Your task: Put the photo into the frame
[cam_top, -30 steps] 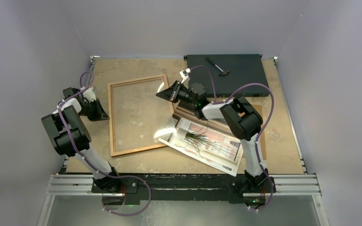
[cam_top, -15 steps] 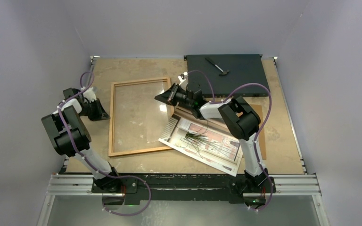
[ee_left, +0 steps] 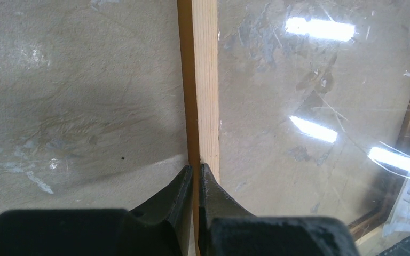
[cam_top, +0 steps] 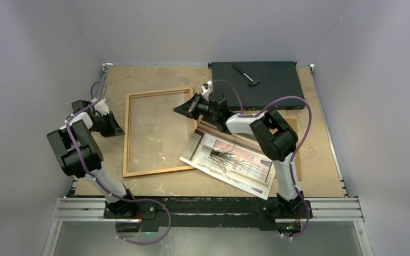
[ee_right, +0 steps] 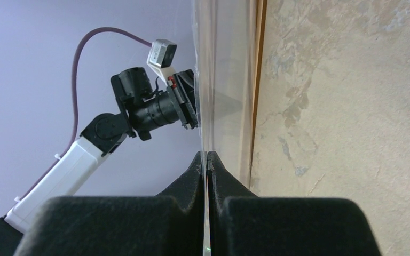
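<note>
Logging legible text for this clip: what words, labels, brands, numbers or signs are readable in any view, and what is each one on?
No text can be read in any view.
Photo: the striped bands along its border could hold print, but they are too small to tell.
Black box: no label or brand shows.
Frame: plain wood with no marking, seen close in the left wrist view.

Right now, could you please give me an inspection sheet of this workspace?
Surface: tabletop, worn and patchy.
Job's things: frame at left; photo face up, over its near right corner.
Clutter: black box at back right, small tool on it; brown board under photo.
Grippers: left gripper shut at frame's left rail; right gripper shut on edge of a clear sheet, raised above the frame.
Cables: purple cables looped along both arms.
Surroundings: pale walls; nothing else seen.
</note>
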You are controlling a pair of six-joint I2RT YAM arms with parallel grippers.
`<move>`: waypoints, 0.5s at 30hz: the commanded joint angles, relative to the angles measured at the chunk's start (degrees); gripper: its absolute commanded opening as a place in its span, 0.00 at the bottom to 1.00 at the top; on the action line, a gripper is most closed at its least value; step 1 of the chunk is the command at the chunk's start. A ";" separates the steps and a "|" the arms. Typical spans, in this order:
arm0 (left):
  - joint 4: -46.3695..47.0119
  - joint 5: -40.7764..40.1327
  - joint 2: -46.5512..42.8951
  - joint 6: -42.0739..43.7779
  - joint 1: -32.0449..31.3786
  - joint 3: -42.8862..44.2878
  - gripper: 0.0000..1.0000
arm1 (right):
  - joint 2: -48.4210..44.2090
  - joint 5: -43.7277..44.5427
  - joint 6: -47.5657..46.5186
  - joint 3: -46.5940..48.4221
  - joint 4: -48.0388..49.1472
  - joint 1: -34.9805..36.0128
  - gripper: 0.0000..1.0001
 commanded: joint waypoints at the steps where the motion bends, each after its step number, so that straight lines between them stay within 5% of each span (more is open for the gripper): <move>1: 0.69 -3.99 2.32 2.09 -1.03 -2.74 0.05 | -5.43 1.66 2.59 1.42 -2.85 0.87 0.00; 15: 0.52 -3.88 1.74 2.82 -1.10 -2.74 0.05 | -5.55 4.61 0.20 4.86 -11.42 2.14 0.00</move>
